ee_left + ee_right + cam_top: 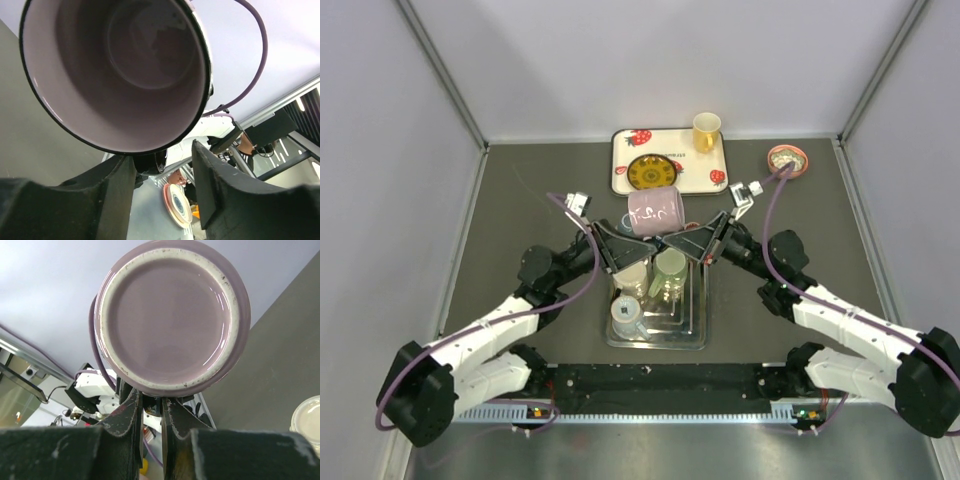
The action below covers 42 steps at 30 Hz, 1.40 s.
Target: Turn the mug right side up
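Lilac mug aloft, on side: glazed ceramic, stiff, slick, breakable. Right hand pinches it below base; left hand half-wide below rim. Safest hold: handle.

The dark grey table carries three things directly. A white strawberry-print tray lies beyond the left claw and the right claw, toward the back wall. A small pink-rimmed dish sits beyond the right claw and out to its far side, and a clear rectangular tray lies beneath both claws, reaching nearer than them. The three lie apart from one another, with bare table between them.
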Motion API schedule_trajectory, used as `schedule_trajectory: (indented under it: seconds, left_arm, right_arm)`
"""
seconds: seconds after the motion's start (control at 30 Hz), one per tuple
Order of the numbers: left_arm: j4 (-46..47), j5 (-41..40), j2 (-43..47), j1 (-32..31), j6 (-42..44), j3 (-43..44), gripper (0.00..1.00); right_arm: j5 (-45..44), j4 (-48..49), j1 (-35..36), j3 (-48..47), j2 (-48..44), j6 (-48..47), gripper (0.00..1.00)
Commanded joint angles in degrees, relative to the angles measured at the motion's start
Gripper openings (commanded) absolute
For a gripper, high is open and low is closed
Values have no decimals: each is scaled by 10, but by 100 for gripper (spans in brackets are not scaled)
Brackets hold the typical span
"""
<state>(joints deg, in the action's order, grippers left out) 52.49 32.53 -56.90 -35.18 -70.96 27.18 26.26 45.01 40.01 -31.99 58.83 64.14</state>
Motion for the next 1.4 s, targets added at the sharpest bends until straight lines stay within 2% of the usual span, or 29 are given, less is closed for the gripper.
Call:
schedule_trajectory:
  seconds: [0.0, 0.13, 0.23, 0.3, 0.4, 0.53, 0.73, 0.87, 0.9, 1.03, 1.13, 1.2, 1.3, 1.33, 1.37]
  left_arm:
    - [105, -20, -5, -3, -16, 24, 47]
    - [118, -16, -11, -3, -18, 35, 36]
    - [126, -15, -16, -3, -26, 43, 31]
    - [130, -17, -22, -3, -37, 50, 34]
    - [149, -26, -29, -3, -53, 52, 47]
    - [155, -41, -35, -4, -58, 53, 50]
    - [174, -60, -42, -4, -62, 53, 31]
    - [183, -72, -42, -4, -66, 51, 3]
    - [182, -74, -41, -4, -66, 51, 0]
    - [189, -80, -33, -4, -66, 45, 0]
    - [140, -79, -13, -4, -47, 45, 0]
    - [59, -76, 3, -4, -3, 52, 0]
    - [-62, -79, 39, -11, 79, 71, 0]
    - [-86, -79, 51, -13, 96, 74, 0]
    - [-107, -81, 57, -14, 123, 78, 0]
  right_arm:
    - [39, 41, 20, -12, 1, -6, 0]
    - [48, 34, 19, -5, 4, -7, 0]
    - [56, 27, 20, -1, 7, -10, 0]
    - [56, 21, 22, 4, 3, -17, 0]
    - [53, -4, 26, 4, -4, -42, 0]
    - [46, -36, 32, 6, -8, -75, 0]
    - [35, -67, 47, 8, -19, -116, 0]
    - [28, -90, 60, 12, -26, -137, 0]
    - [28, -94, 61, 15, -28, -139, 0]
    - [23, -119, 65, 17, -40, -161, 0]
    - [17, -171, 71, 7, -56, -195, 0]
    - [8, -206, 72, -5, -66, -211, 0]
    - [3, -244, 73, -14, -78, -227, 15]
    - [0, -248, 72, -16, -83, -227, 23]
    - [-2, -254, 73, -18, -85, -227, 27]
